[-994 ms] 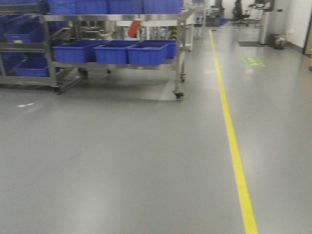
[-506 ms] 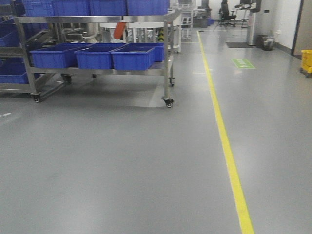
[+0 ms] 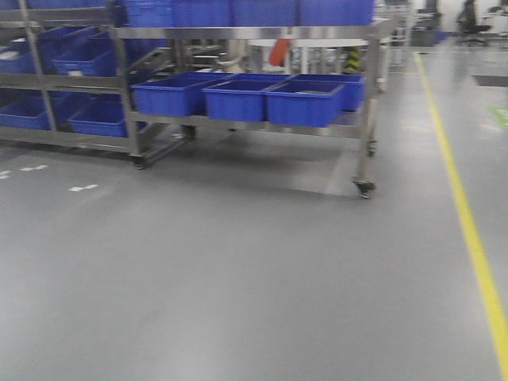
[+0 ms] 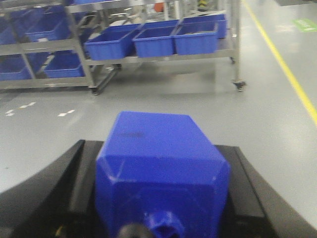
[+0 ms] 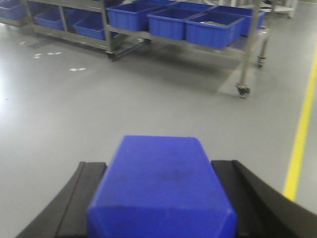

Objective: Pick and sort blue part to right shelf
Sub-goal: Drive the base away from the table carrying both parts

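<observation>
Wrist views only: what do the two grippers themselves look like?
Only the fingers show. The left gripper has two broad matte-black ones with smooth, outward-curving edges and a stepped inner ledge. The right gripper looks the same: black, wedge-shaped, ridged along the inside. No cables, labels or markings are visible on either, and the arms are out of view.

Glossy grey floor (image 3: 238, 278) fills most of the frame. A yellow line (image 3: 470, 230) runs along the right edge; small white marks (image 3: 83, 188) sit at mid-left. A wheeled steel rack (image 3: 238, 32) holding blue bins (image 3: 304, 105) spans the top.
</observation>
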You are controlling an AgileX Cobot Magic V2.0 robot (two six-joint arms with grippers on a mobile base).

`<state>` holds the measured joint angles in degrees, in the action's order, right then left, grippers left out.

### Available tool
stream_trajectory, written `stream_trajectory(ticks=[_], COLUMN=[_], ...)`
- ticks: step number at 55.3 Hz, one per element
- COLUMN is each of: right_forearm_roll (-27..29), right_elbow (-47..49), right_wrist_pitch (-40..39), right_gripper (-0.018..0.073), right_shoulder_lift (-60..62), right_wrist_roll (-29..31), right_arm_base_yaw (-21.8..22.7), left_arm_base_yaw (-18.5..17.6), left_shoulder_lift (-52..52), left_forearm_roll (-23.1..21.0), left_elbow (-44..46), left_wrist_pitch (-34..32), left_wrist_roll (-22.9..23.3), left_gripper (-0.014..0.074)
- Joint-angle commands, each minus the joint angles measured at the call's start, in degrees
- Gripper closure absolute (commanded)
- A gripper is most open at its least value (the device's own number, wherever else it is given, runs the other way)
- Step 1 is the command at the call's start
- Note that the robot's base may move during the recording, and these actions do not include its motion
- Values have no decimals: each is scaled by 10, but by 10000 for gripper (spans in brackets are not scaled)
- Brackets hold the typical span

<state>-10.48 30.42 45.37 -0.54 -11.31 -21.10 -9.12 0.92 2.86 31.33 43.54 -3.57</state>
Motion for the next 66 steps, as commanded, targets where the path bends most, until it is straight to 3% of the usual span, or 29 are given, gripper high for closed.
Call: stream_trajectory(ticks=[1, 66], right_forearm_roll=[-10, -11], right_elbow=[15, 15], right_wrist_pitch=[-48, -48], right_gripper=[217, 217], right_shoulder_lift=[-11, -11], right_wrist_roll=[4, 4], right_arm_base_yaw=[0, 0], left_arm_base_yaw=[0, 0], left_shoulder_lift=[10, 10], left_forearm_roll=[-1, -1], left_elbow=[15, 15], left_wrist_pitch=[-51, -51], left_wrist_roll=[5, 5], left_gripper=[260, 260])
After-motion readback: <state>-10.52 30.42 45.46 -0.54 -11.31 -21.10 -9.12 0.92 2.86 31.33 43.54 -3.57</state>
